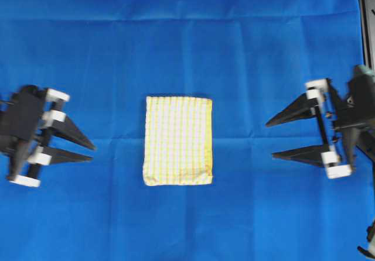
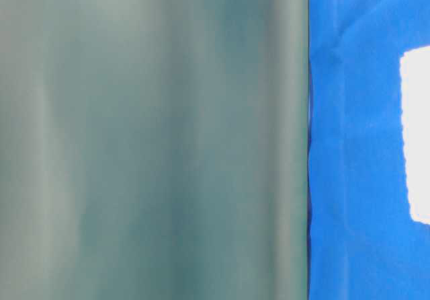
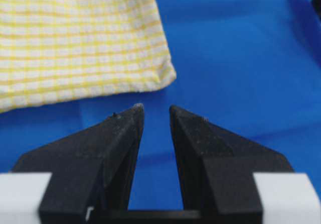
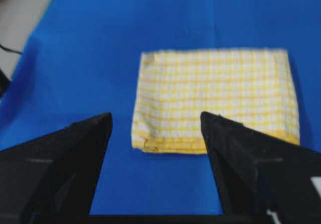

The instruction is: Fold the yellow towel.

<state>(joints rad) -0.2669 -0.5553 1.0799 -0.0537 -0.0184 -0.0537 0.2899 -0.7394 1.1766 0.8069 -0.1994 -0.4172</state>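
Observation:
The yellow towel (image 1: pixel 178 140) lies folded into a small flat rectangle in the middle of the blue cloth, with its layered edges at the bottom and right. My left gripper (image 1: pixel 94 153) is to the towel's left, well apart from it and pointing at it. Its jaws stand a little open with nothing between them. In the left wrist view the towel (image 3: pixel 75 43) lies ahead of the gripper (image 3: pixel 155 108), and only blue cloth shows in the narrow gap. My right gripper (image 1: pixel 269 139) is to the right, wide open and empty. Its wrist view has the towel (image 4: pixel 215 93) just beyond the gripper (image 4: pixel 155 114).
A creased blue cloth (image 1: pixel 187 38) covers the whole table. A pale strip and dark edge (image 1: pixel 366 15) run along the far right. The table-level view is mostly filled by a blurred grey-green surface (image 2: pixel 154 138), with blue cloth (image 2: pixel 356 145) beside it.

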